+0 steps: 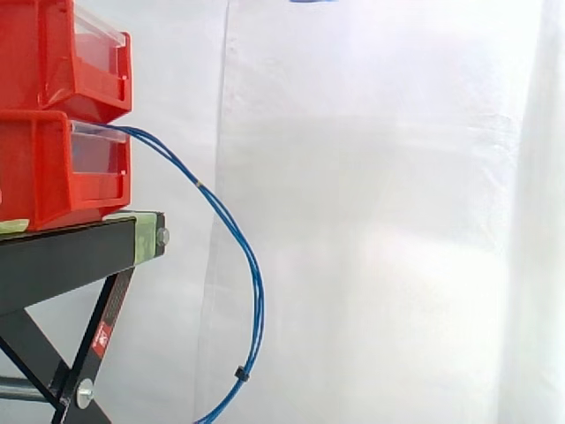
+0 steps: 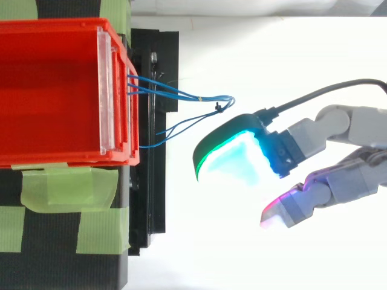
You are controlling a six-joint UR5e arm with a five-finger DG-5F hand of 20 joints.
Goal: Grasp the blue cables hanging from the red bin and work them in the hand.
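Thin blue cables (image 1: 252, 274) come out of the lower red bin (image 1: 35, 172) and hang in a long loop down past the stand's edge, bound by a small black tie (image 1: 240, 375). From above, the cables (image 2: 181, 92) fan out rightwards from the bin's front (image 2: 132, 109). My hand (image 2: 338, 127) reaches in from the right with its fingers stretched out and open, holding nothing. Its green-cyan fingertip (image 2: 233, 154) lies just right of and below the cable loop, apart from it. A magenta-tipped finger (image 2: 281, 211) sits further from the cables.
A second red bin (image 1: 44, 53) is stacked on the lower one. Both rest on a black stand (image 1: 62, 252) with green tape (image 2: 66, 187) on its top. A white curtain (image 1: 397, 221) hangs behind.
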